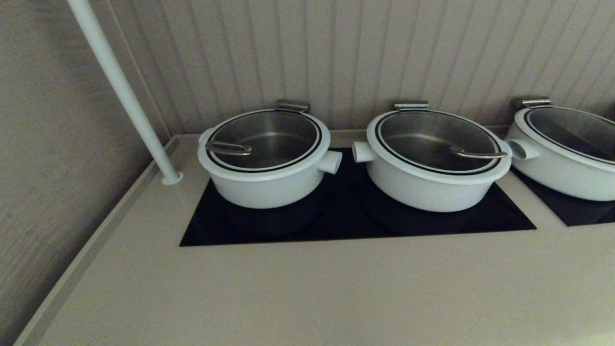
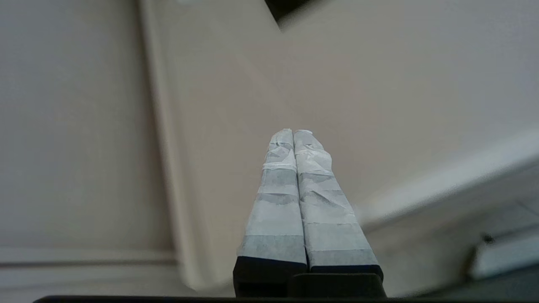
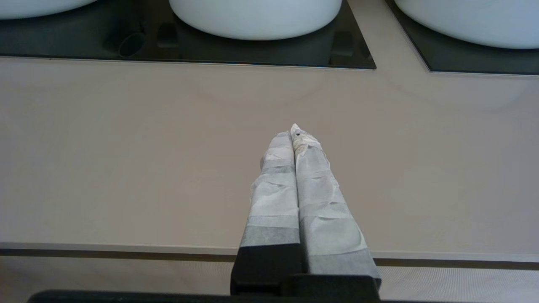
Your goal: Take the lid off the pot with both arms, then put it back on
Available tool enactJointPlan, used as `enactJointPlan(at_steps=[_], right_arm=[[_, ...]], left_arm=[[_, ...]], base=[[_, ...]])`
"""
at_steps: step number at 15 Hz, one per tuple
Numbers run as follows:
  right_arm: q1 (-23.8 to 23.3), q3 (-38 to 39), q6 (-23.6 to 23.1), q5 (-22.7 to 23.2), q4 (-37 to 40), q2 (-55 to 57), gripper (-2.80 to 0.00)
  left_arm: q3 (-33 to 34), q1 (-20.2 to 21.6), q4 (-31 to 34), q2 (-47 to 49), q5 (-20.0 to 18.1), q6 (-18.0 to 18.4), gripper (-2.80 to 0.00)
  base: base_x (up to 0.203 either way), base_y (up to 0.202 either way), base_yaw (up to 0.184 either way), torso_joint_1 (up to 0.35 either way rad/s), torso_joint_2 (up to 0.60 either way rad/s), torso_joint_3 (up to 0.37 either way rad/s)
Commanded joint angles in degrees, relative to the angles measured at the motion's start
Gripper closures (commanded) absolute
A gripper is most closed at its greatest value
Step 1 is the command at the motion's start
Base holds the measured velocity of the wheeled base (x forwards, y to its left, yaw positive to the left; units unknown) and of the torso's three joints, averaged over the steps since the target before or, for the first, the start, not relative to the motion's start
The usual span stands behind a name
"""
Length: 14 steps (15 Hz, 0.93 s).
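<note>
With the lid (image 1: 266, 139) seated on the left pot (image 1: 264, 166) and both the left gripper (image 2: 293, 134) and right gripper (image 3: 293, 131) clenched empty over the counter (image 1: 307, 288), you risk grabbing the similar middle pot (image 1: 435, 161) or tilting the lid by its off-centre handle (image 1: 228, 148).

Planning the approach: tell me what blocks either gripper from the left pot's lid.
Nothing visible does. The left gripper and right gripper are shut above bare counter; the lid sits on the pot beyond.
</note>
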Motion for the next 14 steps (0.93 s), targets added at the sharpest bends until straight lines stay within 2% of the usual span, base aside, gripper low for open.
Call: enactJointPlan(at_steps=[1,3,4,6,8,9,10,12,14], right_arm=[[0.0,0.0,-0.1,0.0,0.0,0.0,0.0],[0.0,0.0,-0.1,0.0,0.0,0.0,0.0],[0.0,0.0,0.0,0.0,0.0,0.0,0.0],[0.0,0.0,0.0,0.0,0.0,0.0,0.0],[0.0,0.0,0.0,0.0,0.0,0.0,0.0],[0.0,0.0,0.0,0.0,0.0,0.0,0.0],[0.0,0.0,-0.1,0.0,0.0,0.0,0.0],[0.0,0.0,-0.1,0.0,0.0,0.0,0.0],[0.0,0.0,0.0,0.0,0.0,0.0,0.0]], left_arm=[[5.8,0.0,-2.3,0.3,-2.1,-2.4,0.0],[11.6,2.5,-12.4,0.3,-10.3,-3.6,0.0],[15.1,6.3,-18.9,0.3,-17.3,-3.5,0.0],[16.7,12.6,-22.0,0.4,-21.9,-3.1,0.0],[17.1,17.7,-22.2,0.5,-22.7,-5.6,0.0],[17.1,18.6,-22.0,0.5,-22.6,-8.7,0.0],[17.2,18.7,-22.3,0.5,-21.4,-10.0,0.0],[17.2,20.4,-22.4,0.4,-19.8,-10.6,0.0],[17.2,25.2,-20.9,-2.9,-20.4,-10.6,0.0]], base=[[0.0,0.0,0.0,0.0,0.0,0.0],[0.0,0.0,0.0,0.0,0.0,0.0],[0.0,0.0,0.0,0.0,0.0,0.0],[0.0,0.0,0.0,0.0,0.0,0.0],[0.0,0.0,0.0,0.0,0.0,0.0],[0.0,0.0,0.0,0.0,0.0,0.0],[0.0,0.0,0.0,0.0,0.0,0.0],[0.0,0.0,0.0,0.0,0.0,0.0],[0.0,0.0,0.0,0.0,0.0,0.0]])
